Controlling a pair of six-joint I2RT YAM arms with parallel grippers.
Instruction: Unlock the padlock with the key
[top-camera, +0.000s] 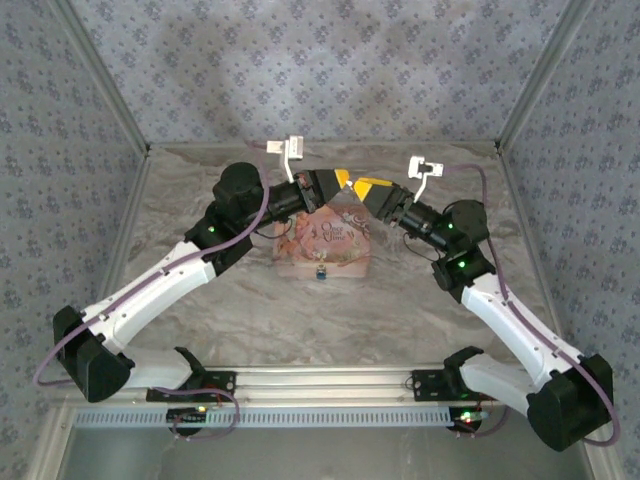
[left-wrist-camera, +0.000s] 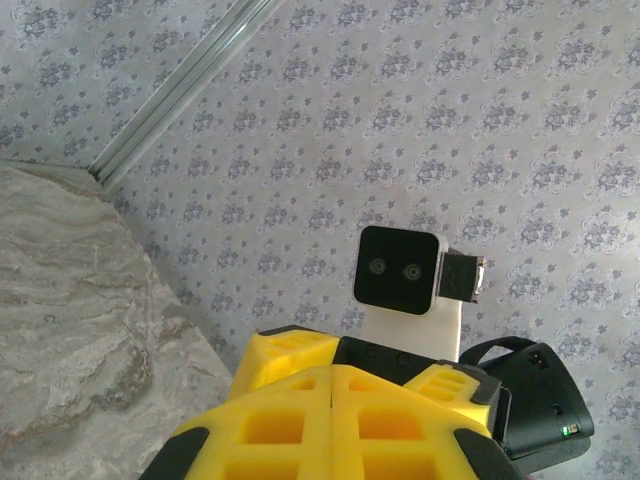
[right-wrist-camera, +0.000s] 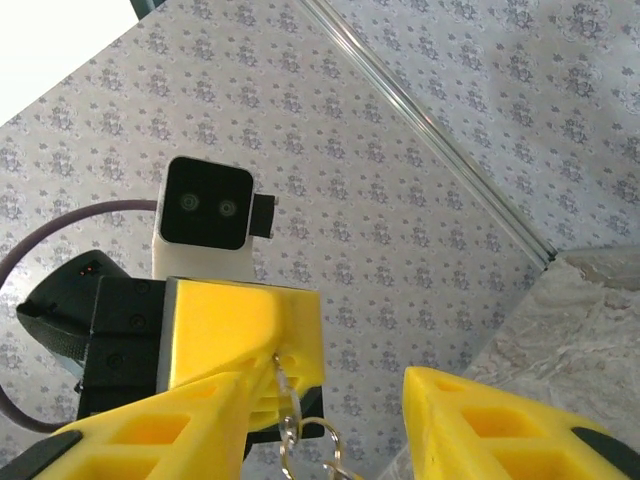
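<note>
The padlock (top-camera: 322, 272), tiny and blue-and-silver, hangs at the front face of the pink picture box (top-camera: 330, 243). Above the box's far side the two grippers meet tip to tip. My left gripper (top-camera: 344, 179) (left-wrist-camera: 333, 372) is shut, its yellow pads pressed together. In the right wrist view the thin pale key (right-wrist-camera: 283, 375) sticks out from those pinched pads, with its silver ring (right-wrist-camera: 322, 447) dangling below. My right gripper (top-camera: 370, 186) (right-wrist-camera: 330, 400) is open. The key and ring hang in its gap, close to its left finger (right-wrist-camera: 150, 430).
The box stands mid-table on a marbled grey cloth (top-camera: 420, 300). Patterned walls with metal corner posts (top-camera: 530, 80) close in the back and sides. Both arms reach inward from the near corners.
</note>
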